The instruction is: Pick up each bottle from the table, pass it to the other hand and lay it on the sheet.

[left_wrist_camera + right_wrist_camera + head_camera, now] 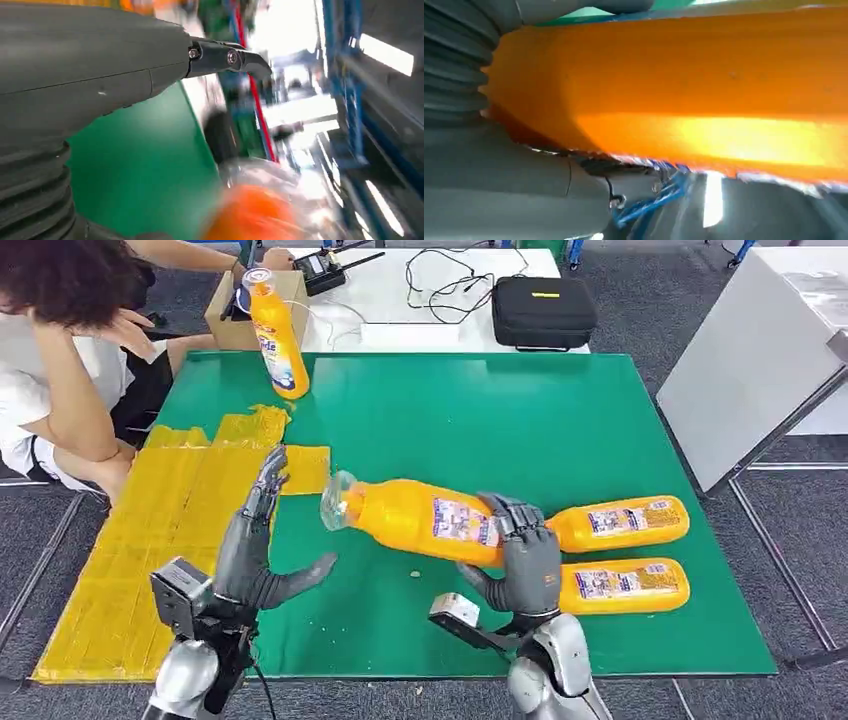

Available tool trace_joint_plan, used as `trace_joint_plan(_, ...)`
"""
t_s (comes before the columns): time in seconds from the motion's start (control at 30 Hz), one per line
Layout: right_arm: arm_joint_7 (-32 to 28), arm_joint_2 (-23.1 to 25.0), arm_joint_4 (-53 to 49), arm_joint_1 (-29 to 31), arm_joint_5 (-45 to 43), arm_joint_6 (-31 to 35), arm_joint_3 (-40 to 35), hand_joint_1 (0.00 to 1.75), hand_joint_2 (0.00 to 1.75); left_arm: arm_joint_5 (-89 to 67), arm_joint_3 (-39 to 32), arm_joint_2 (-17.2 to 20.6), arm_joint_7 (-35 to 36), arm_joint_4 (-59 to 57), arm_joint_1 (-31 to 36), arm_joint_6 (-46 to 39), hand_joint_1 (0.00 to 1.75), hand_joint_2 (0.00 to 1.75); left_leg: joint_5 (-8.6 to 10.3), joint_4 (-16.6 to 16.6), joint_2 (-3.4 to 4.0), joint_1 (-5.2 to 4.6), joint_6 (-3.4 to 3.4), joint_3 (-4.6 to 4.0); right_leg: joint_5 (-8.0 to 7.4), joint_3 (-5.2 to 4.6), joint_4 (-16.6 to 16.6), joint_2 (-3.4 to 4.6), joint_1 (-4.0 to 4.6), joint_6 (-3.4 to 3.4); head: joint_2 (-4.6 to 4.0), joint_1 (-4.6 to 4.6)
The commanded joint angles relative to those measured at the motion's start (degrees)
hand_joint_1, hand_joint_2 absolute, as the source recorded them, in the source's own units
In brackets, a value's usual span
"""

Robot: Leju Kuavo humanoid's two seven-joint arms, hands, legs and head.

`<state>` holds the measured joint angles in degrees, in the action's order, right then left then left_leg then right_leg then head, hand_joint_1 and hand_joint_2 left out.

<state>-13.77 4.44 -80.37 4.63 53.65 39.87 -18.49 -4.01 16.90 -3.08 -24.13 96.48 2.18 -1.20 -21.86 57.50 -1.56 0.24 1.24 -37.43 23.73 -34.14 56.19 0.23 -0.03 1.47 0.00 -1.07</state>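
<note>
— Your right hand point(522, 562), close to the table's near edge, is clamped around an orange bottle point(420, 517). You hold it lying level above the green table point(480, 410), its clear cap end pointing toward your left hand point(262, 545). In your right wrist view that bottle point(684, 95) lies right against the hand point(499, 170).

— And the left hand?

— Your left hand is raised beside the bottle's cap, fingers spread apart and holding nothing. It stands just short of the cap; you cannot tell from the head view whether a fingertip touches it. Your left wrist view shows the hand point(90, 75) over the green top, with a blurred orange bottle point(255, 215) close by.

— Where are the other bottles?

— Two lie side by side near the table's right edge, a farther bottle point(620, 522) and a nearer bottle point(625, 585), just beyond your right hand. An upright bottle point(277, 335) stands at the far left corner. You have the yellow sheet point(150, 540) along the left edge. A person point(70, 360) sits beyond the sheet.
</note>
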Motion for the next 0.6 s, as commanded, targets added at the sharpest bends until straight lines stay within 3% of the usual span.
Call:
trace_joint_plan(0.03, -2.80, 3.48, -3.63, -1.74, -2.56, 0.13, 7.18, 1.75, 1.75, 6.18, -0.48, 1.52, 1.23, -6.43, 2.23, 5.18, 0.00, 1.75, -0.08, 0.00, 0.04, -0.02, -0.05, 0.27, 0.12, 0.31, -0.03, -0.11, 0.01, 0.00, 0.00, 0.04)
trace_joint_plan(0.17, -2.75, 3.22, -3.21, -1.69, -3.70, 0.13, 6.93, 1.75, 1.75, 11.04, -1.21, 1.20, 2.42, -6.47, 1.97, 8.29, 0.00, 1.75, -0.12, -0.02, 0.15, -0.02, -0.07, 0.29, 0.10, 0.30, -0.05, 0.01, 0.01, -0.01, 0.00, 0.02)
trace_joint_plan(0.23, -4.04, 2.54, -2.86, -1.16, -8.69, 0.09, 4.88, 1.75, 1.75, 24.16, -1.34, 0.78, 6.45, -7.99, 2.49, 17.96, 0.00, 1.75, -0.11, -0.03, 0.07, -0.03, -0.07, 0.32, 0.13, 0.35, -0.04, -0.09, 0.00, -0.01, 0.00, 0.04)
trace_joint_plan(0.3, -5.69, 2.15, -2.71, -0.35, -14.53, -1.79, 2.66, 1.75, 1.75, 28.51, -0.76, 0.94, 8.79, -10.03, 3.59, 21.09, 0.00, 1.75, -0.10, -0.02, 0.10, -0.02, -0.05, 0.29, 0.10, 0.30, -0.04, -0.02, 0.00, -0.01, 0.00, 0.02)
trace_joint_plan(0.6, -5.96, 2.71, 1.13, 1.69, -16.33, -5.01, -4.34, 1.75, 1.75, 29.23, 3.15, 0.39, 8.73, -11.76, 6.49, 22.23, 0.00, 1.75, -0.03, -0.01, 0.07, 0.00, -0.03, 0.13, 0.03, 0.15, -0.02, -0.03, 0.01, 0.00, 0.00, 0.04)
